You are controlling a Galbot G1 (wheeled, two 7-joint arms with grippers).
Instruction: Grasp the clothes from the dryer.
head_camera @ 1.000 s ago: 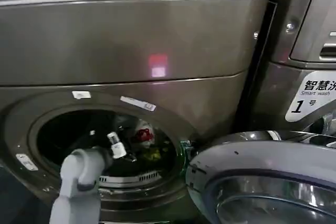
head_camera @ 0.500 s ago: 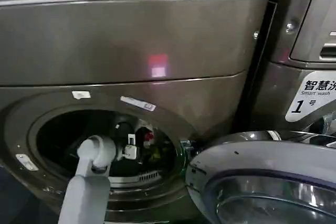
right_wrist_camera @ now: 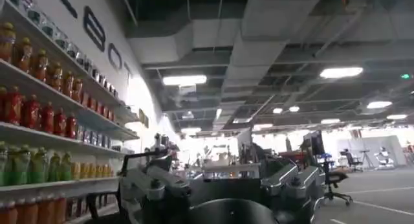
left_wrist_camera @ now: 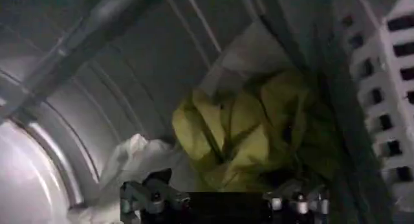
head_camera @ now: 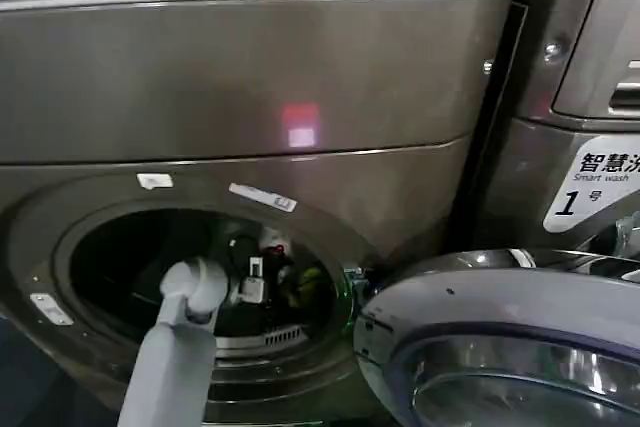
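- Left gripper point(head_camera: 262, 272) is deep in the drum of the dryer point(head_camera: 250, 77), reached in through the round porthole; grey left forearm comes up from the near left edge of the head view.
- Left wrist view: both fingers point(left_wrist_camera: 150, 196) spread wide apart, nothing between them. Gripper point(left_wrist_camera: 223, 202) sits just short of the clothes.
- Clothes point(left_wrist_camera: 242, 131): crumpled yellow-green fabric with white cloth beside it, lying on the ribbed drum wall at the far right of the drum. In the head view a bit of white and red point(head_camera: 273, 242) shows just past the gripper.
- Dryer door point(head_camera: 500, 342) hangs open at near right, glass and silver rim facing up.
- Right gripper point(right_wrist_camera: 217, 190) is away from the dryer, pointed out into the room with drink shelves point(right_wrist_camera: 45, 115) alongside; its fingers stand apart, holding nothing.
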